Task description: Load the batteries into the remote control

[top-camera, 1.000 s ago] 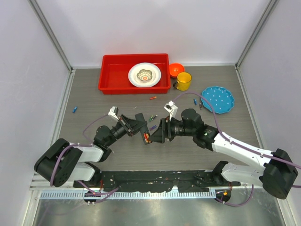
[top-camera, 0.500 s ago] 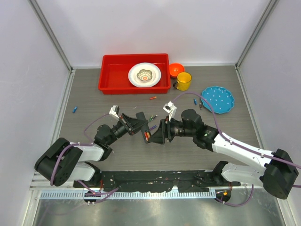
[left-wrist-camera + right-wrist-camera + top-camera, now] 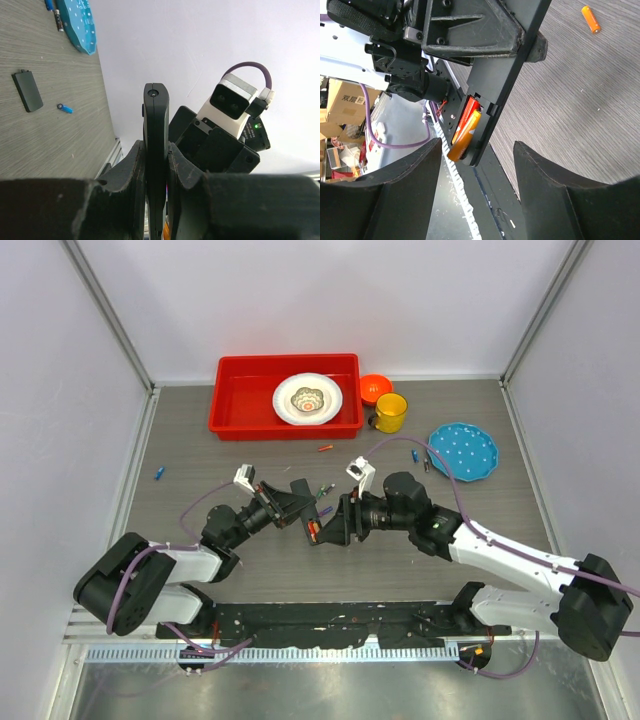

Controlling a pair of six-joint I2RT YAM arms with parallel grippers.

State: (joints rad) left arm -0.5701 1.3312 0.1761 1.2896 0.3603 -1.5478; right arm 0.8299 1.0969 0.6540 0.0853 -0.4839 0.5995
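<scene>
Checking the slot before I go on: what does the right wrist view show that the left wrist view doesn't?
Only right wrist: the open battery slot holding a red battery and an orange battery, plus a loose orange battery on the table. Only left wrist: the black cover, a blue battery and the teal plate. Both: the remote control clamped in the left hand.

Grips the remote control (image 3: pixel 155 120) edge-on and upright between the clamped fingers (image 3: pixel 131 172) of the left gripper (image 3: pixel 156 167). Faces, just behind it, the right wrist camera (image 3: pixel 234 99) under a looped purple cable (image 3: pixel 250 67). Takes in, left on the grey table (image 3: pixel 60 145), a flat black cover (image 3: pixel 28 90), a blue battery (image 3: pixel 65 108) near it, and a teal plate (image 3: pixel 77 25).
</scene>
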